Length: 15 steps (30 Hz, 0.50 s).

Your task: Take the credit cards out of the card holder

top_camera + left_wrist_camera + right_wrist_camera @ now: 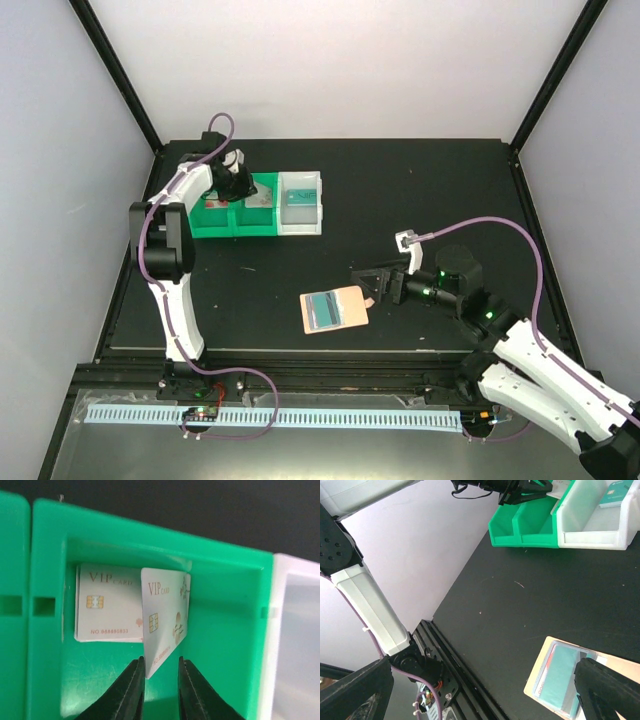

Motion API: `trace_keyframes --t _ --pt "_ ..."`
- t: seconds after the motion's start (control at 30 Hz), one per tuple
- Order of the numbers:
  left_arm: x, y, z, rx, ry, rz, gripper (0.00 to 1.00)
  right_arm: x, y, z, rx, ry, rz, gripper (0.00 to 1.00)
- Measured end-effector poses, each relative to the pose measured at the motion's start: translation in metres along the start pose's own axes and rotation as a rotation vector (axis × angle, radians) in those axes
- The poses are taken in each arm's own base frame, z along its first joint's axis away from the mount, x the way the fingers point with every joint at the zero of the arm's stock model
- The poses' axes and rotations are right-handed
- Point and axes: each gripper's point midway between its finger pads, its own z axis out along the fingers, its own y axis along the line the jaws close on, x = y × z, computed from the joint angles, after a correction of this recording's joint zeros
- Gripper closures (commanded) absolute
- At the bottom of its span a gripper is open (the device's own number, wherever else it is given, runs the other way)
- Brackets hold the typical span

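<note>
While left hand (161, 661) gapes narrowly astride thin white card (165, 615) in green bin (227, 630) — right hand (482, 687) wide.

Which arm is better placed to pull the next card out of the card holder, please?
Right. The right gripper sits open beside the card holder, where a teal card shows. The left gripper is away over the green bin, a white card between its jaws.
</note>
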Motion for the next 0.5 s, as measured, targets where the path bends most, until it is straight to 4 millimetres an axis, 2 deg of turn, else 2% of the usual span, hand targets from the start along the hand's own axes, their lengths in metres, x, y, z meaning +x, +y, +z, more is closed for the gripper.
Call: trace_keyframes --t 0.1,0.2,0.5 --pt "-0.008 -0.004 -0.005 0.004 -0.021 0.006 0.76 0.000 0.001 -0.001 -0.003 -0.005 0.008 0.00" --pt "-0.014 -0.008 -0.009 0.008 -0.035 0.009 0.68 0.002 -0.001 -0.003 -0.001 -0.005 0.018 0.00" --pt "-0.013 -0.011 -0.021 0.000 -0.022 -0.010 0.49 0.007 -0.008 0.002 0.019 0.014 0.050 0.00"
